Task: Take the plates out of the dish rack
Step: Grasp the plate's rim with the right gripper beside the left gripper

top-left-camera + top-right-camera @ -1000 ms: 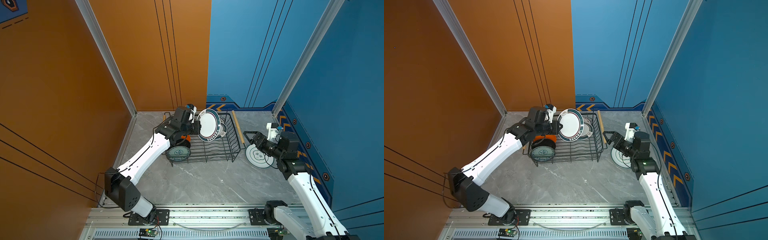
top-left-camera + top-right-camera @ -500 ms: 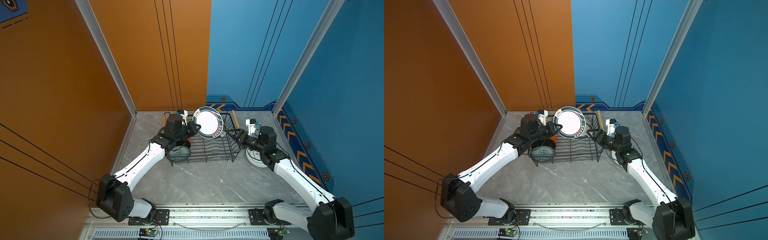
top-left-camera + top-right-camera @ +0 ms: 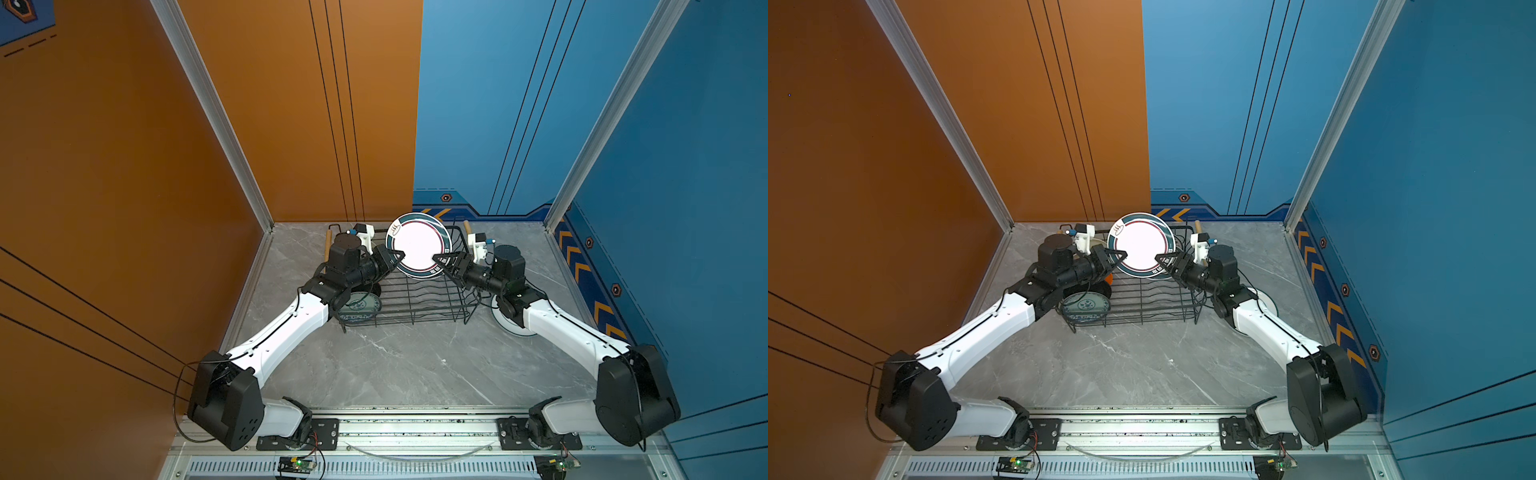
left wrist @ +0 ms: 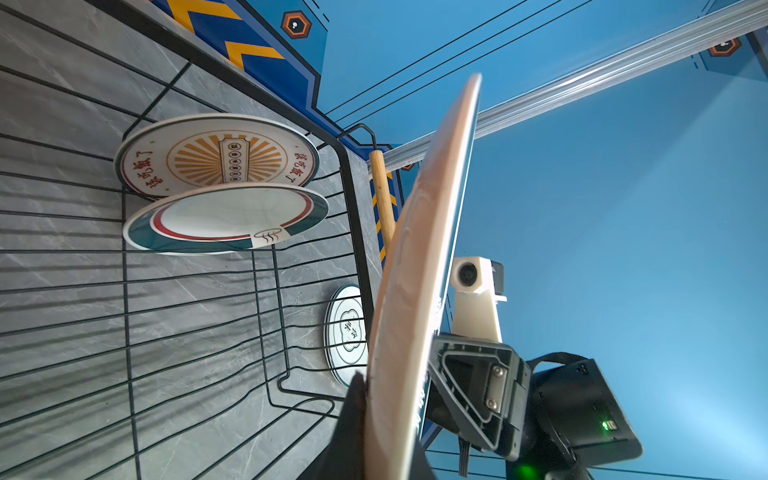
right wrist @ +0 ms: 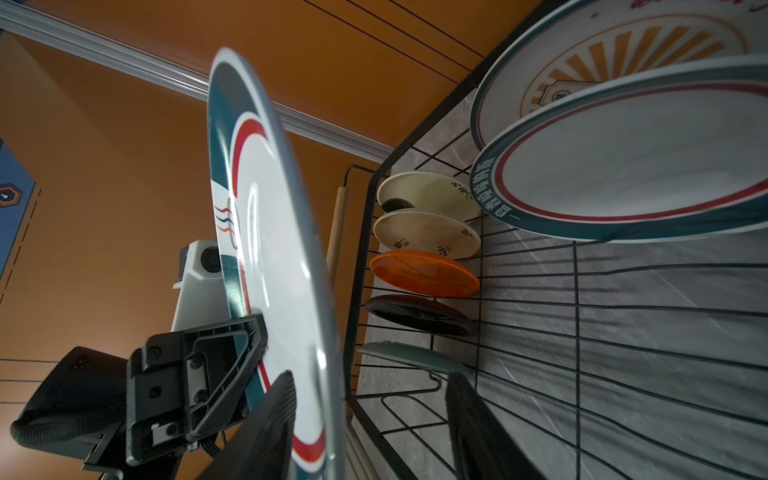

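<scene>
Handover above the black wire dish rack (image 3: 415, 309): left gripper (image 3: 398, 257) clamped the round white teal-rimmed plate (image 3: 417, 245), right gripper (image 3: 438, 259) straddled its rim, unclosed; squeezing looked due next.

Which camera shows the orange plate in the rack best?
Right wrist view: the orange plate stands unobstructed in the dish rack. In a top view only a sliver peeks past the left arm; the left wrist view misses it.
</scene>
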